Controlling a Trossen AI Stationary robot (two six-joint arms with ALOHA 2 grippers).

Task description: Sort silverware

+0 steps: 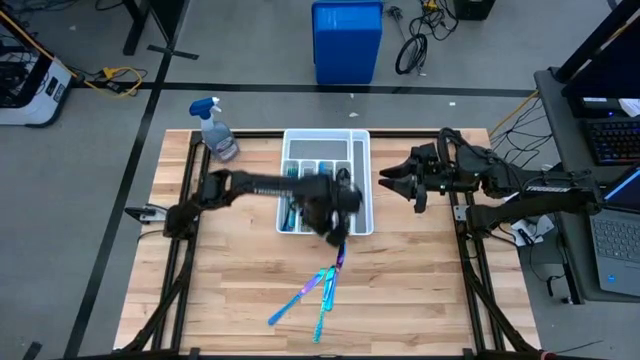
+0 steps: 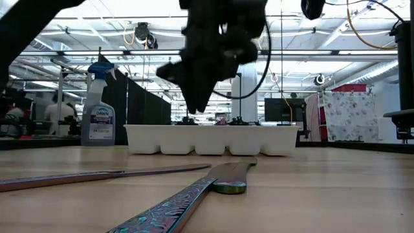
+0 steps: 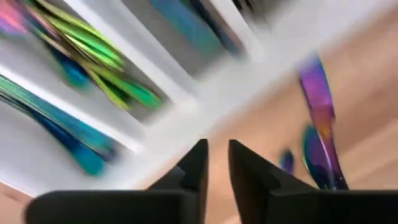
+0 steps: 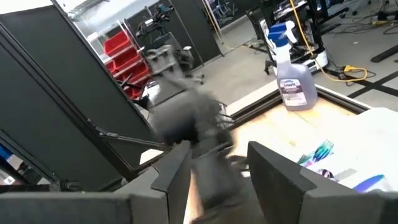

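Slim metal cutlery with an iridescent finish lies in two groups; three loose pieces rest flat on the wooden tabletop just beyond the left gripper, on the side away from the white compartmented tray; a teal-blue piece angles outward, a second teal one lies beside it, and a purple-rainbow piece has its upper end nearest the fingertips, all three converging there; seen from table height, their patterned handles lie level on the wood; further teal and green-gold pieces lie lengthwise in the tray's compartments, just behind the gripper.
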